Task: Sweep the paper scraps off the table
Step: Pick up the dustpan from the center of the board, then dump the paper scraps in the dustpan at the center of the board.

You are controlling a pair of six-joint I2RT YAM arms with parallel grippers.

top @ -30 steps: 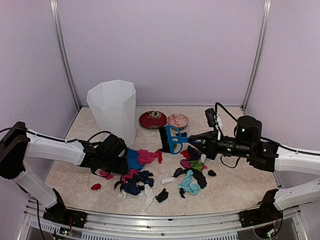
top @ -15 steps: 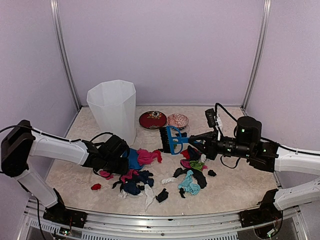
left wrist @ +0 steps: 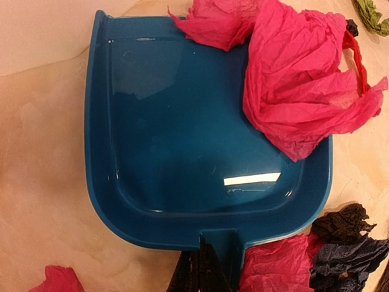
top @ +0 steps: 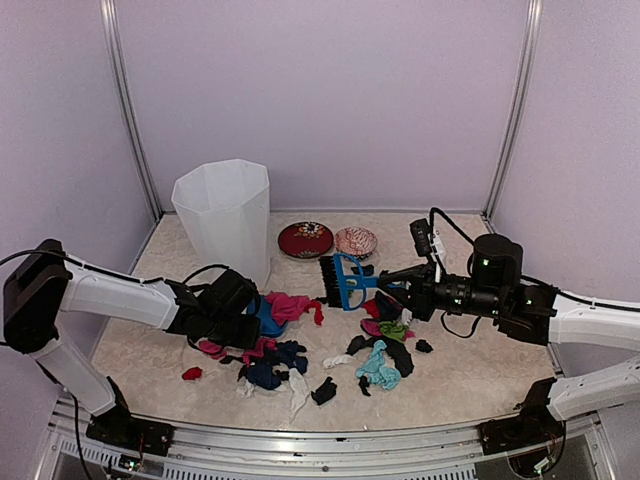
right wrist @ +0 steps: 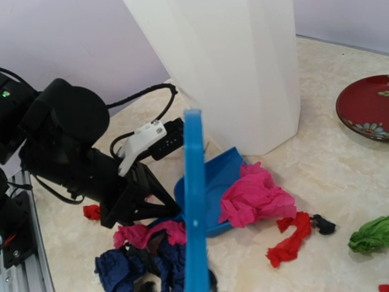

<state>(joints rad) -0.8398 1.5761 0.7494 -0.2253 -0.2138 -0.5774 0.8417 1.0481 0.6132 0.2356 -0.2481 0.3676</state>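
My left gripper (top: pixel 242 318) is shut on the handle of the blue dustpan (left wrist: pixel 194 140), which lies on the beige table (top: pixel 150 340) in front of the white bin. A big pink paper scrap (left wrist: pixel 298 85) sits in the pan's mouth; it also shows in the top view (top: pixel 290 306) and the right wrist view (right wrist: pixel 255 198). My right gripper (top: pixel 392 284) is shut on the blue brush (top: pixel 345 280), held above the table; its handle (right wrist: pixel 194 213) runs up the right wrist view. Pink, red, navy, black, green, teal and white scraps (top: pixel 375 365) lie scattered at the table's front middle.
A tall white bin (top: pixel 223 220) stands at the back left. A patterned plate and a patterned bowl sit behind the brush. A metal frame (top: pixel 300 440) edges the table's near side. A lone red scrap (top: pixel 191 373) lies at front left.
My left gripper has pushed the dustpan slightly to the left and away, and the pink scrap has shifted with it. The right arm and brush have barely moved.
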